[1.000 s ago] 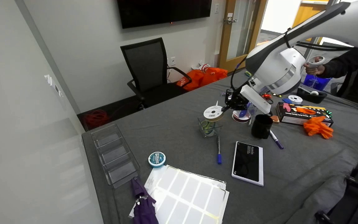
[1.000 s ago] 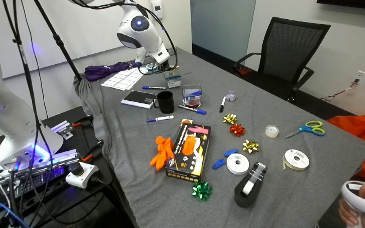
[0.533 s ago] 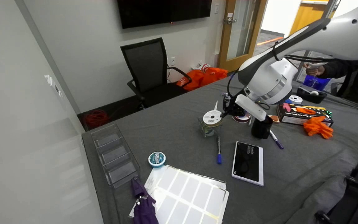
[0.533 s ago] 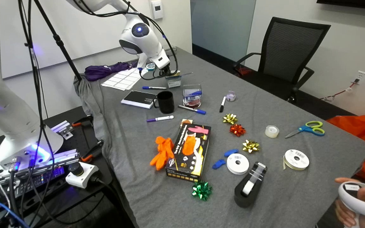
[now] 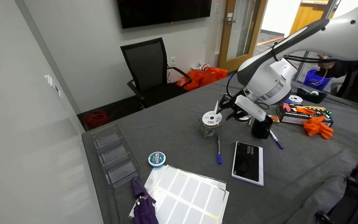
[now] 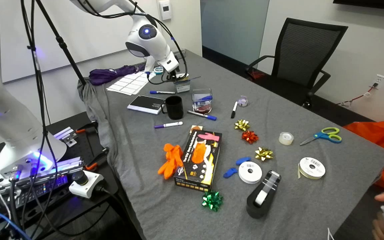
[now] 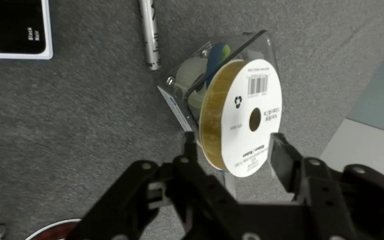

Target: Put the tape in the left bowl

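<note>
The tape (image 5: 212, 118), a white-faced roll with gold ribbon and a dark centre hole, rests tilted on top of the left bowl (image 5: 202, 127), a clear square-sided container. In the wrist view the roll (image 7: 242, 110) leans over the rim of the bowl (image 7: 225, 63), with another pale roll and a blue-green handle below it inside. My gripper (image 7: 233, 141) stands open, one finger to each side of the roll's near edge. A gap shows at the left finger; whether the right one touches the tape I cannot tell. In an exterior view the bowl (image 6: 182, 87) sits under the gripper.
A pale pointed blade (image 5: 216, 105) sticks out beside the tape. Close by are a second clear container (image 6: 202, 100) holding a blue marker, a black mug (image 6: 174, 107), a blue-capped marker (image 5: 218, 149) and a black notebook (image 5: 247, 163). A glove box (image 6: 198, 160) lies farther off.
The arm has moved down a little, and the tape has come lower onto the container. The jaws, earlier closed at the roll's edge, have opened and spread apart.
</note>
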Robot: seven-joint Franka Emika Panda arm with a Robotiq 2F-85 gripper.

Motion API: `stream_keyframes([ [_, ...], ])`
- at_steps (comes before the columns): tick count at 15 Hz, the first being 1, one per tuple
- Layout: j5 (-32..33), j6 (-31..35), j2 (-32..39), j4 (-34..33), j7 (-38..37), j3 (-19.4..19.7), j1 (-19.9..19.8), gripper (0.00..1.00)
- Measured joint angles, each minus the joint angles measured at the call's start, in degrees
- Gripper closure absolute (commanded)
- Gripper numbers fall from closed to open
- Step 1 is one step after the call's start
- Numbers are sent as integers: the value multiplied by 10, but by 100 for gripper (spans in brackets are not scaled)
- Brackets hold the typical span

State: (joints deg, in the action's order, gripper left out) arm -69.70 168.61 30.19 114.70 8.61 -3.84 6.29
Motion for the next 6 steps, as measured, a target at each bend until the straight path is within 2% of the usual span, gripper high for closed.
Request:
stream_keyframes([
  [2, 0, -5, -8, 4, 15, 0, -3, 0],
  [6, 20, -45, -52, 48, 40, 8, -14, 0],
])
